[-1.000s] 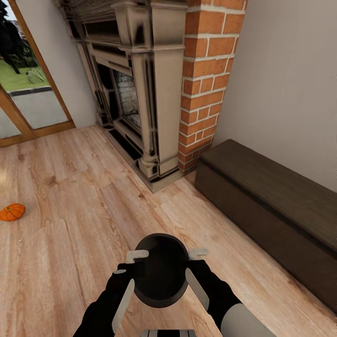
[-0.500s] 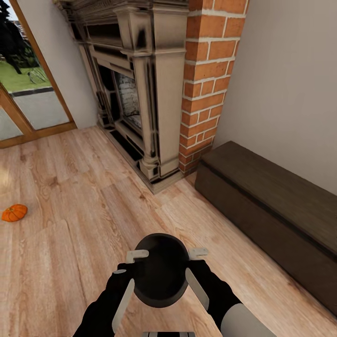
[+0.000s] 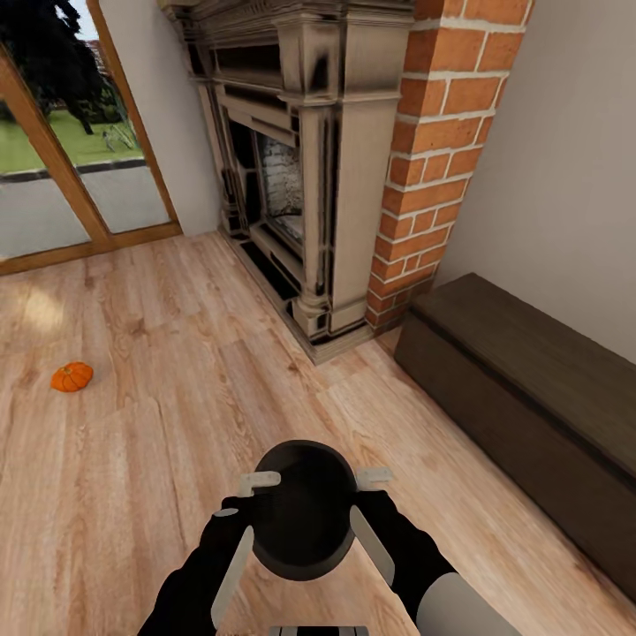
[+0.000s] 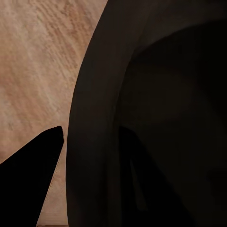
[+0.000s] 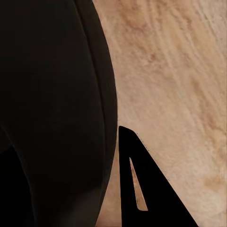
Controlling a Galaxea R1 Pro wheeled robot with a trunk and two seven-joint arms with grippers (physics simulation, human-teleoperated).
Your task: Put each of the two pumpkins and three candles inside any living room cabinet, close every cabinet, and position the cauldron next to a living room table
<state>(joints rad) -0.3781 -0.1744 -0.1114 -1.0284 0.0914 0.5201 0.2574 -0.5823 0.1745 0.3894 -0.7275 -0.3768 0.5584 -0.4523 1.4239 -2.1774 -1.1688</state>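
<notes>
The cauldron (image 3: pixel 305 511) is a round matte-black pot with a smooth thick rim and a dark hollow inside, carried low in front of the robot between both arms. The left gripper (image 3: pixel 250 495) sits at its left rim and the right gripper (image 3: pixel 367 490) at its right rim, pale flat fingers against the black wall – one on each side, so each set of jaws looks pinched onto the rim. In the left wrist view the pot's curved wall (image 4: pixel 142 118) sits right up close, with a dark finger tip (image 4: pixel 33 175) beside it over the wood; the right wrist view shows the same smooth black curve (image 5: pixel 52 104).

One pumpkin (image 3: pixel 71 376) – small, orange, ribbed – lies on the floor (image 3: pixel 177 397) well off to the left. The floor is pale grainy wood planks. The cabinet (image 3: pixel 530 397) is a long low dark-brown box with flat plain fronts, shut, along the right wall beside a red brick column (image 3: pixel 442 159) and a worn, ornate fireplace surround (image 3: pixel 309 159). A wood-framed glass door (image 3: pixel 62 168) shows grass outside
</notes>
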